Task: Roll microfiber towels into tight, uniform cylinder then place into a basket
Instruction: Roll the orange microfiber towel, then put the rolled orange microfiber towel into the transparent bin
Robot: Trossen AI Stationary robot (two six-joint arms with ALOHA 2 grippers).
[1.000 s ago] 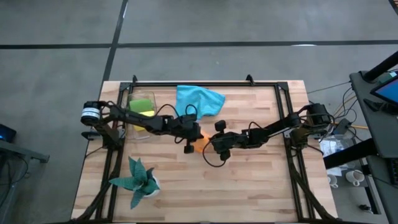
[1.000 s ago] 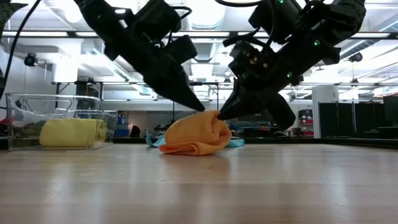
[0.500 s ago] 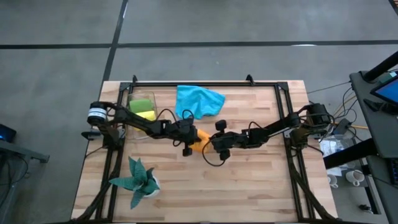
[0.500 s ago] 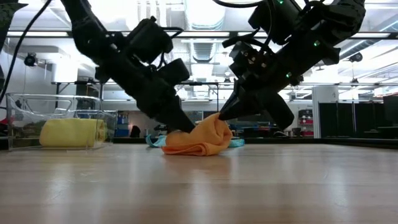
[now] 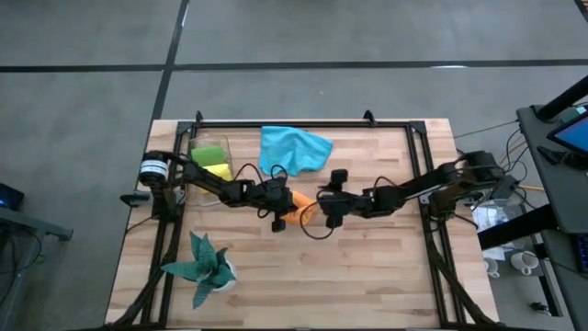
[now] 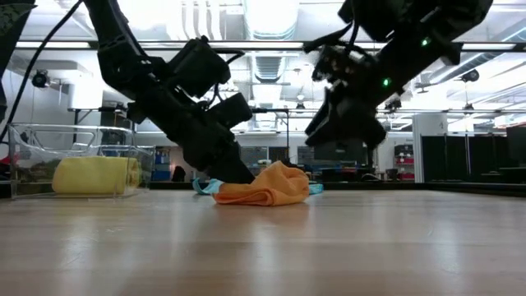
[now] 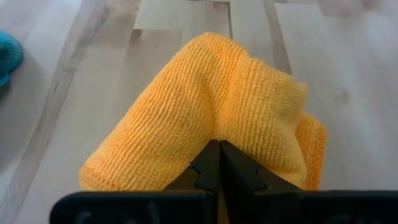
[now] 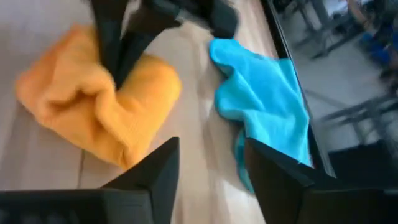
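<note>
Four towels are in view, one of each colour. The orange towel (image 5: 300,206) lies bunched in a loose, partly rolled lump near the middle of the wooden table (image 5: 367,267), and the left hand (image 7: 217,163) has its two fingers pressed together on a fold of it, the tips buried in the cloth close to the table top. The low view shows that arm slanting down to the towel's near-left edge. The right hand (image 8: 208,158) hangs just beside the orange towel on its other side, lifted clear of the cloth, with its two fingers spread apart and nothing between them. The blue towel (image 5: 292,149) lies spread and crumpled toward the far edge of the table, unrolled, close behind the orange one but apart from it; a sliver of it shows behind the orange lump in the low view. One clear basket (image 5: 195,173) stands near the far left corner of the table, and two towels sit inside it: the lime green towel (image 5: 208,153) toward the far end and the yellow towel (image 5: 218,170) just beside it, the yellow one seen in the low view as a rolled cylinder lying on its side. One teal spiky plant (image 5: 204,267) in a white pot stands near the front left of the table, well apart from the towels. A black metal frame (image 5: 303,123) runs around the table's edges.
</note>
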